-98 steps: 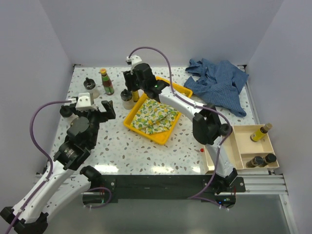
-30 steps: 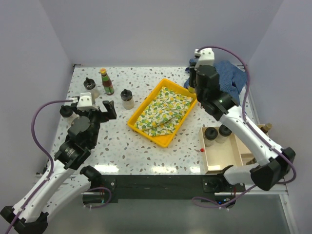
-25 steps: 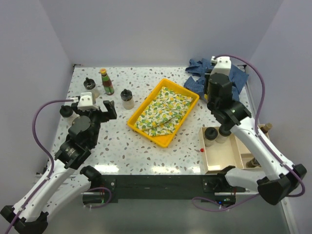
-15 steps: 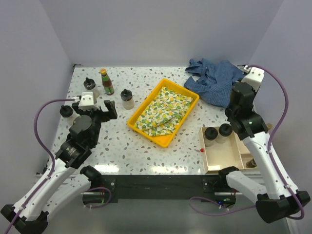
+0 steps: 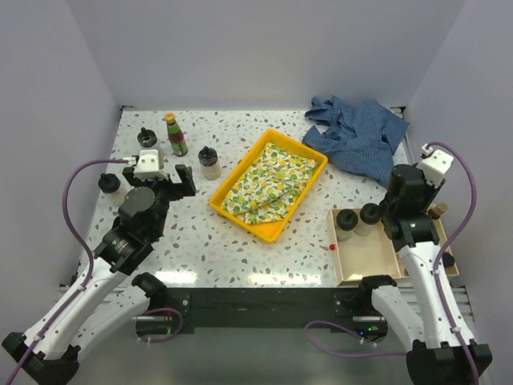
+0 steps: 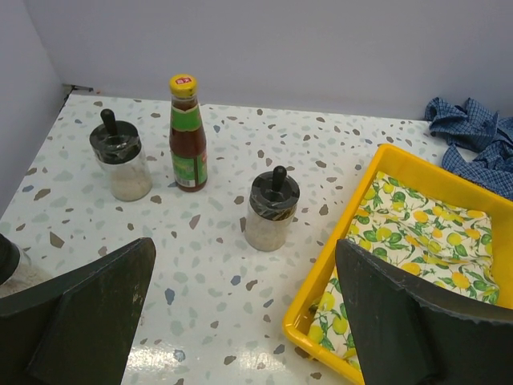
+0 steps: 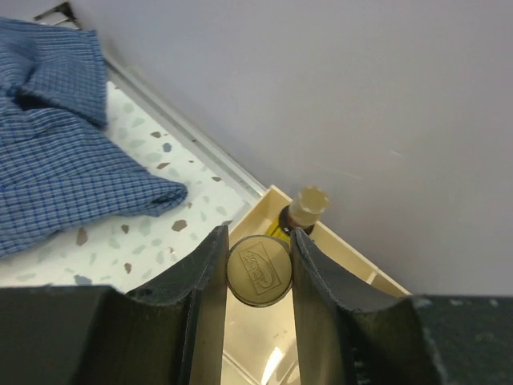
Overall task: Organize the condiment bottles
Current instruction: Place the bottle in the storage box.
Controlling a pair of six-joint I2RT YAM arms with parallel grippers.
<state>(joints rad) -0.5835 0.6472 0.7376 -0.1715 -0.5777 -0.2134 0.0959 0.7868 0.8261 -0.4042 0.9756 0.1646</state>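
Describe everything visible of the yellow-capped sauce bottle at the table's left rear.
The sauce bottle stands upright on the speckled table. It is slim, with dark red contents, green labels at the neck and lower body, and a yellow cap with a red mark on top. Only the table touches it; a black-lidded jar stands apart beside it.

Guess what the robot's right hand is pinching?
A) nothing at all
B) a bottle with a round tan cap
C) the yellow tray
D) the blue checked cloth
B: in the right wrist view the right gripper has its two fingers pressed against both sides of the round tan cap of a bottle.
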